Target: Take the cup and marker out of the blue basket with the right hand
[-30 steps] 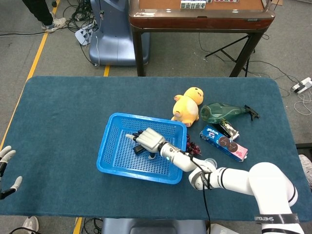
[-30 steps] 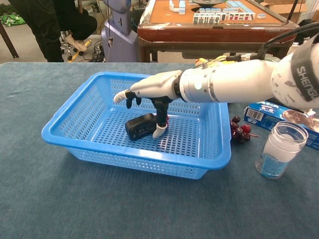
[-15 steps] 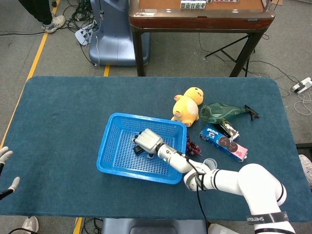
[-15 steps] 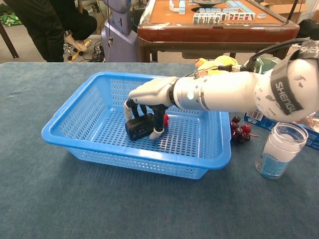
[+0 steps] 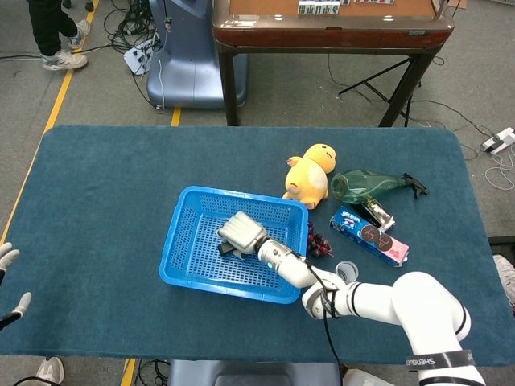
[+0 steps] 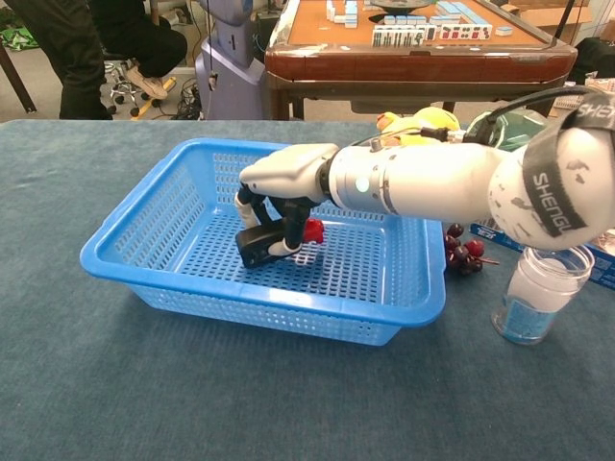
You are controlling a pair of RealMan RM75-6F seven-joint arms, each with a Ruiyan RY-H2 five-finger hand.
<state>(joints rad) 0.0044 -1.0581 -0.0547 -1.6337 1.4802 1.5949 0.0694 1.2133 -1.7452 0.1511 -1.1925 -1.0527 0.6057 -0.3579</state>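
Fingertips of the left hand (image 5: pixel 10 273) show at the lower left edge of the head view, apart and holding nothing. Centre frame, the blue basket (image 6: pixel 144 230) sits on the table (image 5: pixel 105 185), and the right hand (image 6: pixel 283 187) reaches down into it, fingers (image 6: pixel 288 226) curled around the black marker (image 6: pixel 259 242) lying on the basket floor. Something red (image 6: pixel 312 229) peeks out just behind the hand. To the lower right of the chest view the cup (image 6: pixel 533 293) stands upright outside the basket, so the marker looks like the step in hand. Next comes a firm closing and a lift over the basket wall.
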